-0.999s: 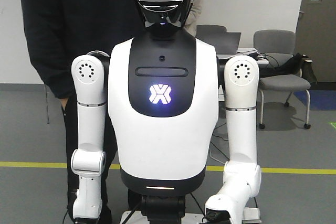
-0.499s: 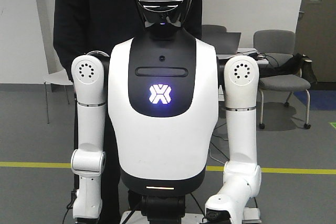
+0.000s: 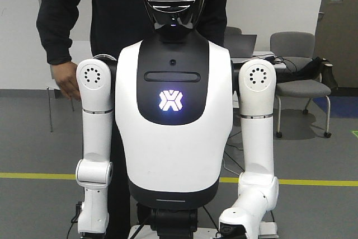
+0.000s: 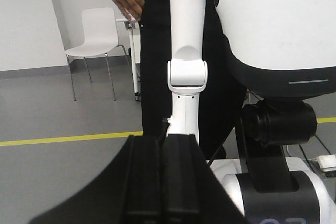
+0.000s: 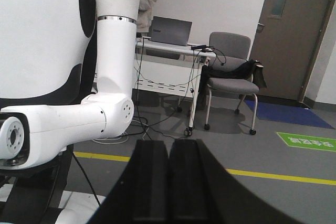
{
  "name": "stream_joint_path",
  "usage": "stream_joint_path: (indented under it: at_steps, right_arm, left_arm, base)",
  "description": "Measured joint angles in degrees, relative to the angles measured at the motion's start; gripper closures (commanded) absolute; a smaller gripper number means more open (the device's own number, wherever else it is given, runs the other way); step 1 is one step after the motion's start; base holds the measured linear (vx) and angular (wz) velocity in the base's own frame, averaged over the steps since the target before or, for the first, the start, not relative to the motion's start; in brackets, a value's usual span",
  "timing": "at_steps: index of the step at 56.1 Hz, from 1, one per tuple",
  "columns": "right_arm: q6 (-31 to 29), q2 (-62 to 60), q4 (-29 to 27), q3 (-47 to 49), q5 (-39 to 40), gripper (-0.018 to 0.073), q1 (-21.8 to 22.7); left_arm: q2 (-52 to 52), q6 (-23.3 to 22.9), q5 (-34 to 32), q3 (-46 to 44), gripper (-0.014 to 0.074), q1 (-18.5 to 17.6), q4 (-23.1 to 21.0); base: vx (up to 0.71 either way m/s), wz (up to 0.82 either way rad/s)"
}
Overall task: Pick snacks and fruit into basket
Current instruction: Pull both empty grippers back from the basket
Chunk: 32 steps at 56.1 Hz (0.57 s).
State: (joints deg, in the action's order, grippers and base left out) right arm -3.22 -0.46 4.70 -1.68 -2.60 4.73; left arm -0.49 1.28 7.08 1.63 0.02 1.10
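Observation:
No snacks, fruit or basket show in any view. In the left wrist view my left gripper (image 4: 161, 139) is shut, its two black fingers pressed together with nothing between them, pointing at a white humanoid robot's arm (image 4: 185, 72). My right gripper (image 5: 169, 142) is shut too and holds nothing, aimed over grey floor beside that robot's other arm (image 5: 113, 51). Neither gripper appears in the front-facing view.
A white and black humanoid robot (image 3: 173, 138) fills the front view, with a person in black (image 3: 112, 4) standing behind it. A white chair (image 4: 97, 35), a grey office chair (image 5: 231, 72), a desk with a laptop (image 5: 170, 30), floor cables and a yellow floor line (image 5: 273, 174) surround it.
The person behind the humanoid has shifted right, and an arm and hand now show by its shoulder. The light strip at its waist has dimmed. My grippers appear only now.

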Motion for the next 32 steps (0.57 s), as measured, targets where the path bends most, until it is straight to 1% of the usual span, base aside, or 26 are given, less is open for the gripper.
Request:
stream_joint_path:
  at_steps: [32]
  right_arm:
    - [0.02, 0.0, 0.13, 0.0, -0.31, 0.0571, 0.0]
  left_arm:
    - [0.0, 0.0, 0.02, 0.0, 0.0605, 0.0, 0.0]
  base:
    - [0.0, 0.0]
